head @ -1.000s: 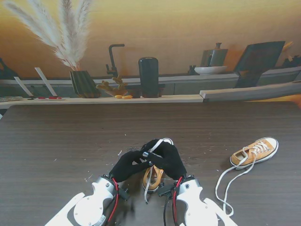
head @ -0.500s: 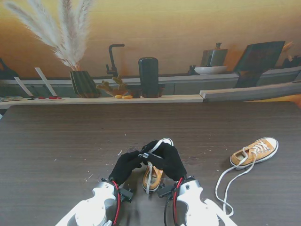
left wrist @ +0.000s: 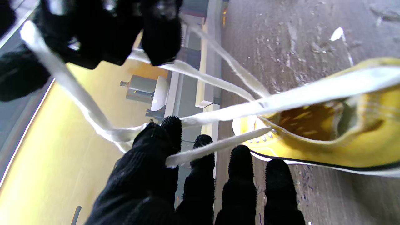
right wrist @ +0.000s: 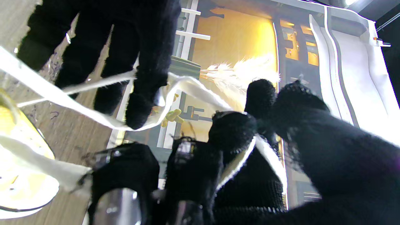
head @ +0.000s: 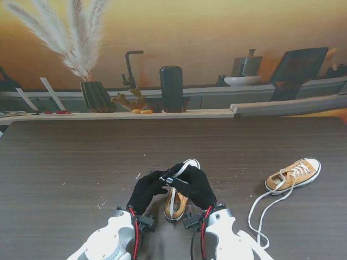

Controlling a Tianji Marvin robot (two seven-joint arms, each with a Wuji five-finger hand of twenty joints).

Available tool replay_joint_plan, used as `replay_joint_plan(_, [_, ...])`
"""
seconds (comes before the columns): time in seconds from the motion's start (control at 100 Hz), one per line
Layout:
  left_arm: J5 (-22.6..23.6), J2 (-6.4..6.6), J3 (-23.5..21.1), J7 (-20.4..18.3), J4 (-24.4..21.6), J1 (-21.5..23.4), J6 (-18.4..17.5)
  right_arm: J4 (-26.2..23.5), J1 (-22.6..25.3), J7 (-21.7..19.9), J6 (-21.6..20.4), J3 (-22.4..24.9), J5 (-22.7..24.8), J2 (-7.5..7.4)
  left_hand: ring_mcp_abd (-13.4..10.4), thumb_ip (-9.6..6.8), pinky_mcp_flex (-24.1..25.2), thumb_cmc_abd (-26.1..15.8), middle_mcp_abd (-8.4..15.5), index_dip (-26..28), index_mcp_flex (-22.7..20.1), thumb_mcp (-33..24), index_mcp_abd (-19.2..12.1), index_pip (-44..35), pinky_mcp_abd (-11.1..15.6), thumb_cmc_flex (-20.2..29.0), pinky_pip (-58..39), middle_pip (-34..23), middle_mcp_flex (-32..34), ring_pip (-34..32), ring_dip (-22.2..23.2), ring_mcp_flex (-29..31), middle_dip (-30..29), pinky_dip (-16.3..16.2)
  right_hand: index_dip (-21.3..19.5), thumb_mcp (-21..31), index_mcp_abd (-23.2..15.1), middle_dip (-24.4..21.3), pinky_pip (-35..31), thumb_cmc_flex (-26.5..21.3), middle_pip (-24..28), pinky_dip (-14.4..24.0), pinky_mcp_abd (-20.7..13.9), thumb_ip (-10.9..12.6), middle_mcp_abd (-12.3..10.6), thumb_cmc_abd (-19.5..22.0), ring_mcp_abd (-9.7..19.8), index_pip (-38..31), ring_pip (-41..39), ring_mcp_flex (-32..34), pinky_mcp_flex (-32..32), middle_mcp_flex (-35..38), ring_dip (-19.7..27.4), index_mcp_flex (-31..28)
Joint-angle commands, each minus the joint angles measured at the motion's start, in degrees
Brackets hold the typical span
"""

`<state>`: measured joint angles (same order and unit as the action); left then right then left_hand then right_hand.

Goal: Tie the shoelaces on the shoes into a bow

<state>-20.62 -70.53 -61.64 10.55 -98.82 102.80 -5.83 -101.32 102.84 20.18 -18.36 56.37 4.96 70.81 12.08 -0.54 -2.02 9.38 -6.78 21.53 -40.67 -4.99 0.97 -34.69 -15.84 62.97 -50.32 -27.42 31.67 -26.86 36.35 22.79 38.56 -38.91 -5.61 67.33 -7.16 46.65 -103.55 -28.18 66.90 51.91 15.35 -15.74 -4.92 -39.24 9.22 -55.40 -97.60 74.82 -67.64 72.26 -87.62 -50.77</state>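
The dark wood-grain surface carries two yellow shoes: the near shoe lies close to me at the middle, and the far shoe rests well apart on the right, its white lace trailing across the wood toward me.

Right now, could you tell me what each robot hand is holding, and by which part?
Both hold the near shoe's lace mid-strand: left robot hand and right robot hand.

We see shoe on table, centre, near us, btwn left hand & right hand. Laces run up to both hands. 2nd shoe well apart, to right.
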Motion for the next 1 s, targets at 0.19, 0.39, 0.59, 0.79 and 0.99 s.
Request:
replay_joint_plan(0.19, [-10.4, 0.01, -0.4, -5.1, -0.7, 1.3, -6.9, 0.0, 1.0, -0.9, -0.1, 0.5, -0.3, -0.38, -3.0, -1.15, 2.1, -1.7, 2.4, -2.3, 10.4, 0.7, -9.2, 9.1, 3.6, 6.1, 4.8, 3.6, -3.8, 2.1, -1.3, -3.8, 5.7, -0.3, 1.4, -0.8, -2.1, 0.9, -16.4, -1.5, 1.6, 0.1, -1.0, -1.7, 6.0, 0.3, 9.5, -0.4, -1.9, 0.3, -1.2, 4.9, -2.3, 0.0])
replay_joint_plan(0.39, [-15.9, 0.46, -1.0, -9.6, -0.7, 1.8, -8.8, 0.0, 1.2, -1.4, 0.1, 0.8, -0.1, -0.54, -4.2, -3.18, 3.2, 1.7, 4.3, -3.0, 13.1, -6.0, -9.8, 9.6, 4.9, 4.3, 9.8, 4.1, -7.5, 4.4, -1.9, -6.2, -2.2, -1.3, 1.4, -0.8, -2.3, 0.9, -16.4, -1.5, 1.6, 0.2, -0.9, -1.7, 6.0, 0.3, 9.5, -0.4, -1.9, 0.3, -1.2, 4.9, -2.3, 0.0])
replay_joint_plan(0.59, [-24.4, 0.53, -1.7, -14.9, -1.0, 2.6, -9.7, 0.0, 1.4, -1.8, 0.2, 0.9, 0.1, -0.70, -5.4, -2.68, 4.3, 7.6, 4.3, -3.6, 16.0, -15.4, -7.7, 11.6, 6.0, -2.5, 18.3, 6.1, -12.6, 7.7, -2.6, -9.8, -4.3, -3.4, 1.4, -0.8, -2.3, 0.9, -16.4, -1.6, 1.5, 0.2, -0.9, -1.6, 5.9, 0.2, 9.5, -0.4, -1.9, 0.3, -1.2, 4.9, -2.3, 0.0])
replay_joint_plan(0.79, [-29.0, 0.50, -2.4, -17.5, -2.0, 3.7, -9.7, 0.1, 1.4, -1.9, 0.5, 1.1, 0.2, -0.73, -5.9, -2.24, 4.4, 11.8, 4.4, -3.1, 16.6, -21.3, -6.0, 12.5, 6.3, -9.6, 26.2, 9.8, -15.6, 11.5, -4.1, -12.1, -7.2, -3.0, 1.4, -0.8, -2.3, 1.0, -16.4, -1.7, 1.6, 0.2, -0.9, -1.6, 5.9, 0.2, 9.5, -0.4, -1.9, 0.3, -1.2, 4.9, -2.3, 0.0])
replay_joint_plan(0.99, [-31.4, 0.02, -2.1, -15.6, -3.8, 4.4, -9.4, 0.3, 1.4, -1.9, 0.4, 1.0, 0.3, -0.76, -6.4, 2.19, 3.8, 12.5, 3.9, 4.3, 10.6, -17.9, -8.3, 3.1, 6.9, -11.4, 33.8, 9.5, -15.7, 13.4, -4.1, -13.8, -7.0, -5.4, 1.4, -0.8, -2.8, 1.0, -16.4, -1.7, 1.6, 0.2, -0.9, -1.6, 5.9, 0.1, 9.5, -0.5, -1.9, 0.3, -1.2, 4.9, -2.3, -0.2])
